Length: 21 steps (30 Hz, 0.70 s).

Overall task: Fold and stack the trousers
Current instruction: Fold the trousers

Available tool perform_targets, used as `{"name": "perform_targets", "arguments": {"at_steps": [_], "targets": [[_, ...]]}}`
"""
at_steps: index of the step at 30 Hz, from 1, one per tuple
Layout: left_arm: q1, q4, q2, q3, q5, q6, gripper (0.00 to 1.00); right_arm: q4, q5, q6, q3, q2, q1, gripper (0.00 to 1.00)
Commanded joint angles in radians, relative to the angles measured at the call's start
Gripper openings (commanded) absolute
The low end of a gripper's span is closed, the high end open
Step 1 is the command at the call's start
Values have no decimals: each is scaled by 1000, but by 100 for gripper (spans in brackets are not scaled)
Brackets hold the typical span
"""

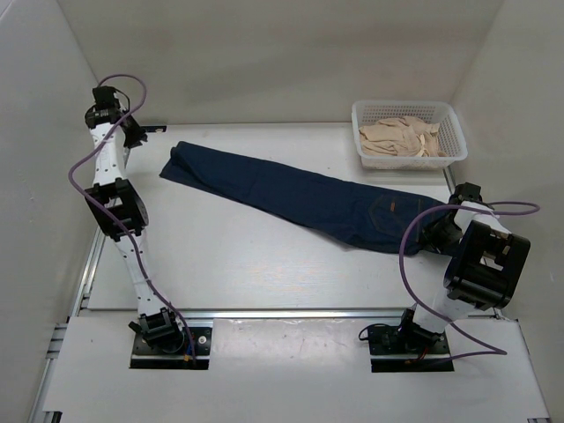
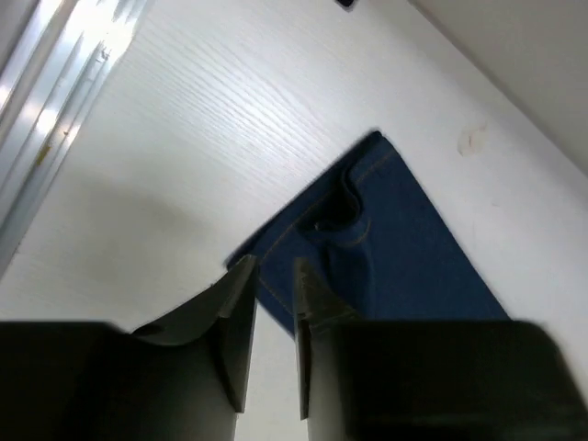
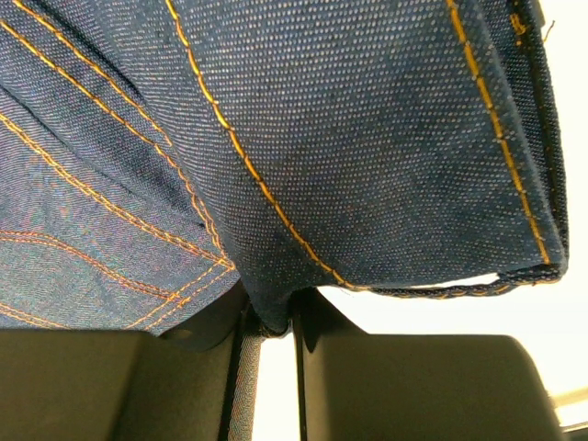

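white tabletop (image 1: 229, 256) lies open around the left gripper (image 2: 271, 271), nearly closed and empty, just short of the hem of the long dark navy denim trousers (image 1: 300, 194). right gripper (image 3: 273, 317) clamps their tan-stitched waist-end edge.

Left gripper (image 2: 274, 268) is sitting at the bottom edge, its two dark fingers (image 2: 235, 308) standing nearly together with only a narrow slit between them and nothing in it, the tips showing against the near edge of the trousers (image 2: 404, 248). The trousers' end is lying flat on the white table (image 2: 175, 138), one corner pointing up-frame, tan stitching showing and a small dark pucker rising near that corner. A metal rail (image 2: 50, 101) is running along the upper left, and a faint brownish mark (image 2: 471, 140) is showing on the table beyond the cloth, near the wall (image 2: 533, 55).
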Motion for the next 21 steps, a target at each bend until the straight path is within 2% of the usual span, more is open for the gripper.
{"name": "perform_targets", "arguments": {"at_steps": [1, 2, 3, 5, 6, 7, 12, 13, 14, 15, 18, 20, 21], "targets": [[-2, -30, -11, 15, 129, 27, 38, 1, -13, -12, 35, 11, -1, 0], [-2, -30, 25, 16, 174, 36, 55, 1, -13, -12, 35, 20, -1, 0], [-2, -30, 44, 16, 211, 36, 57, 1, -13, -12, 35, 20, -1, 0], [-14, -30, 88, 16, 233, 36, 56, 1, -13, -12, 35, 20, -1, 0], [-14, -30, 98, 3, 233, 36, 25, 1, -13, -12, 35, 20, -1, 0], [-25, -30, 98, -6, 222, 36, 10, 1, -13, -12, 35, 20, -1, 0], [-80, -30, 118, -3, 115, 47, 11, -8, -4, -23, 53, 20, -1, 0], [-80, -30, 131, 8, 115, 47, 21, -8, -4, -23, 53, 20, -1, 0], [-89, -30, 131, 28, 106, 47, 47, -8, -4, -23, 53, 20, -1, 0], [-89, -30, 147, 38, 92, 47, 59, -8, -4, -23, 53, 20, -1, 0], [-117, -30, 177, 63, 20, 47, 83, -8, -4, -23, 53, 20, -1, 0], [-128, -20, 196, 72, 9, 47, 83, -8, -4, -23, 53, 20, -1, 0], [-128, -20, 214, 89, 9, 47, 80, -8, -4, -23, 53, 20, -1, 0]]}}
